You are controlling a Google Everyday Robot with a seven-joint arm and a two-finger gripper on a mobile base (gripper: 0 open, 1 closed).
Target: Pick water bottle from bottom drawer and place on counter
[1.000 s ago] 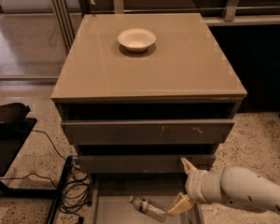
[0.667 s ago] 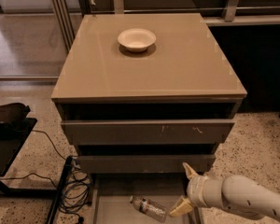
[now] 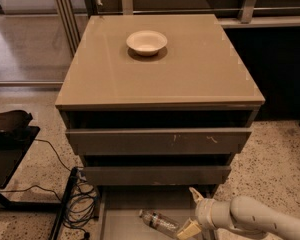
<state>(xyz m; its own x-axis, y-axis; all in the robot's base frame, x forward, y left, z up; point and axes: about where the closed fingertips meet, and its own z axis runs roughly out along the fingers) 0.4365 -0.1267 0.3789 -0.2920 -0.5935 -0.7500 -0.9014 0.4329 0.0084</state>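
The water bottle (image 3: 159,222) lies on its side on the floor of the pulled-out bottom drawer (image 3: 121,213), at the bottom of the view. My gripper (image 3: 192,212) is open, just right of the bottle and low over the drawer. Its lower finger (image 3: 188,230) is next to the bottle's right end and its upper finger (image 3: 195,194) points up toward the cabinet. It holds nothing. The taupe counter (image 3: 190,74) tops the cabinet above.
A white bowl (image 3: 146,42) sits near the back of the counter. The two upper drawers (image 3: 160,141) are slightly pulled out. Black cables (image 3: 80,204) and a dark stand (image 3: 10,134) are at the left on the speckled floor.
My gripper has sunk a little lower toward the drawer and the bottle. The bottle has not moved.
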